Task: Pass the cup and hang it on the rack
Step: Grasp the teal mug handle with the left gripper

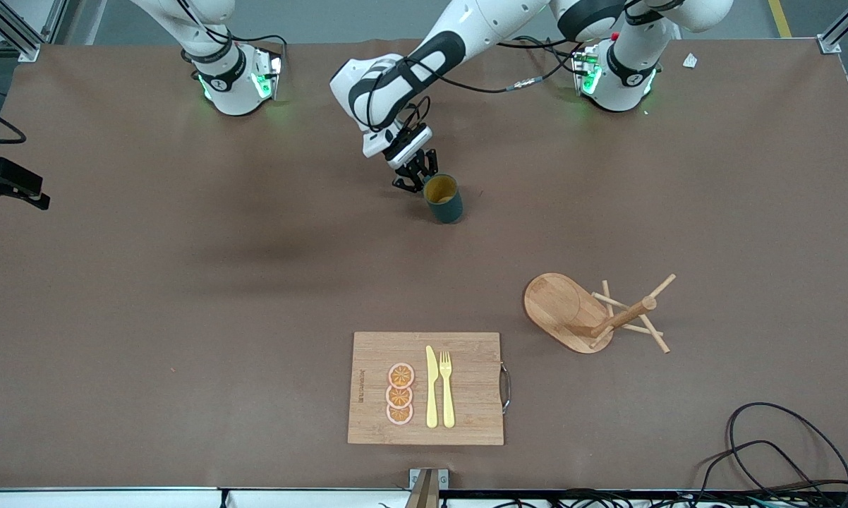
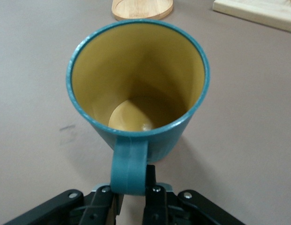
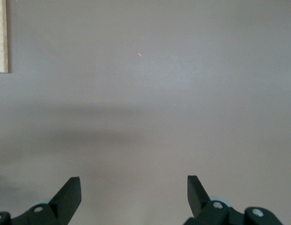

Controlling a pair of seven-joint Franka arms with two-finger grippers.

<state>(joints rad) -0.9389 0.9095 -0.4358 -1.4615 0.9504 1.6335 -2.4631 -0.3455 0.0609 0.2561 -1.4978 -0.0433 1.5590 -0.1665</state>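
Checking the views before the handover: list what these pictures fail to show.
- Right gripper: partly outside the front view; its wrist view shows only open fingertips over bare table.
- Cup handle: hidden in front view by left gripper.
- Rack: cut off by left wrist view's edge.

You see the left claw (image 1: 415, 176) down at the cup (image 1: 443, 198), which stands upright on the brown tabletop (image 1: 184, 282) mid-table. Nearer the camera, toward the left arm's end, the rack (image 1: 593, 314) stands upright. The cutting board (image 1: 466, 395) carries three orange slices (image 1: 400, 394), a knife (image 1: 432, 386) and a fork (image 1: 446, 388).
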